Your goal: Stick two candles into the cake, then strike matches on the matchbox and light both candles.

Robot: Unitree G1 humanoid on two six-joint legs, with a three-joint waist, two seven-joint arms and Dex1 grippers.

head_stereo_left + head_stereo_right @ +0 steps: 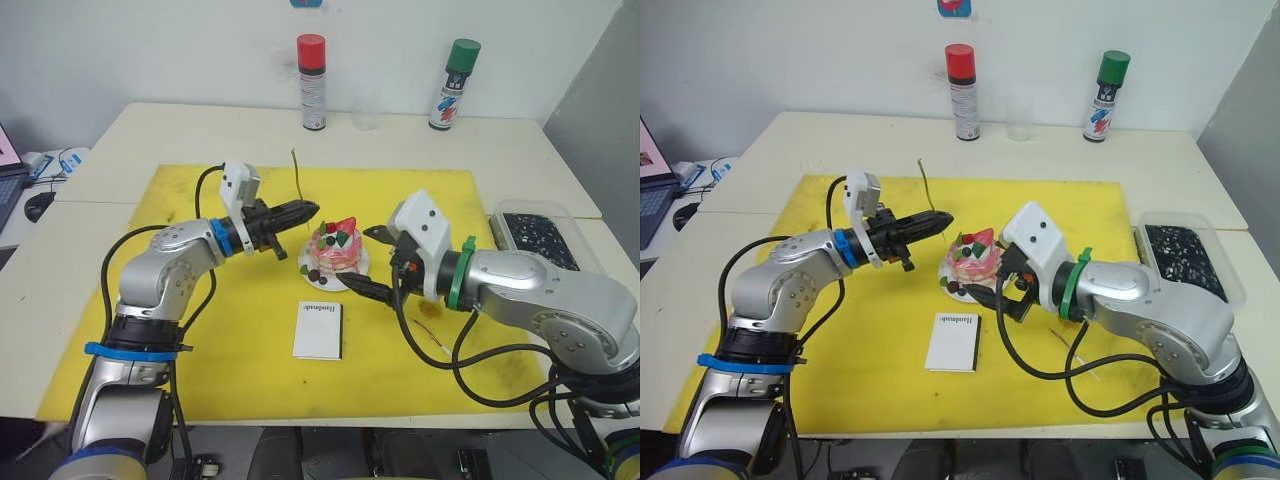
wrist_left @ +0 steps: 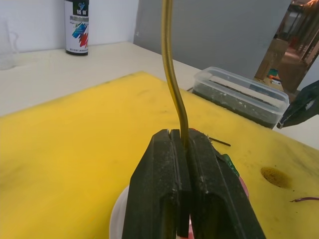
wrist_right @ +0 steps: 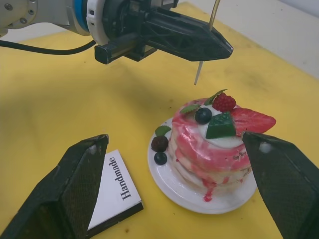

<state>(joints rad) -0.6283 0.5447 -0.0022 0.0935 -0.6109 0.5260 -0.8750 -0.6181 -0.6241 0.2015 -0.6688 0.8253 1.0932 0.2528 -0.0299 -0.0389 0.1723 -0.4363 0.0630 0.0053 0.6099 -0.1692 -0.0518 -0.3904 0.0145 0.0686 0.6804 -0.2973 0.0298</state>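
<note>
Nearest on the yellow mat (image 1: 120, 300) lies the matchbox (image 1: 319, 329), a flat white box with a line of black print along its far short edge, resting flat just on the near side of the cake's plate and a little to its left. Left of the cake, the left gripper (image 1: 308, 210) reaches in from the left with its two black fingers pressed together on a candle (image 1: 297, 175), a thin olive stick that stands nearly upright through the fingertips; most of its length rises above them, and in the right wrist view its short lower end pokes out beneath them and hangs in the air just above the far left of the cake, not touching it. At the middle of the mat sits the cake (image 1: 335, 248), small, round and pink with white cream, a strawberry and dark berries on top, on a small white plate (image 1: 309, 268) with two loose berries at its left rim. Right of the cake, the right gripper (image 3: 180, 184) hovers low at the plate's near right side with its fingers spread wide apart and nothing between them. Farther right on the mat, near the near right corner, lies a thin dark stick (image 1: 433, 338), too small to tell which kind.
</note>
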